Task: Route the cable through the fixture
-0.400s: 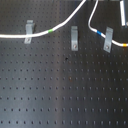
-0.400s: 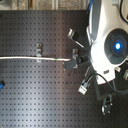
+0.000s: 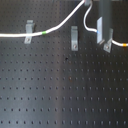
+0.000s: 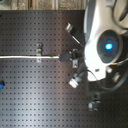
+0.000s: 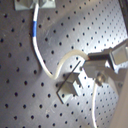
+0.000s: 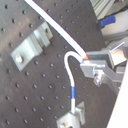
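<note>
1. In the first exterior view, bare perforated counter (image 3: 64, 95) fills the near ground.
2. The fixture (image 3: 74, 38) stands upright at centre, long axis vertical.
3. The cable (image 3: 60, 26) runs from 9 o'clock, rising toward 1 o'clock, passing above the fixture.
4. The gripper (image 3: 105, 35), at 2 o'clock, has its jaws closed on the cable.

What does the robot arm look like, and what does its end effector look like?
In the second exterior view, the arm has a smooth white rounded shell with a glowing blue round light, and thin dark cables run beside it. In both wrist views, the end effector is made of grey metal with blocky angular fingers and visible screws. In the first exterior view it appears as a grey rectangular block.
</note>
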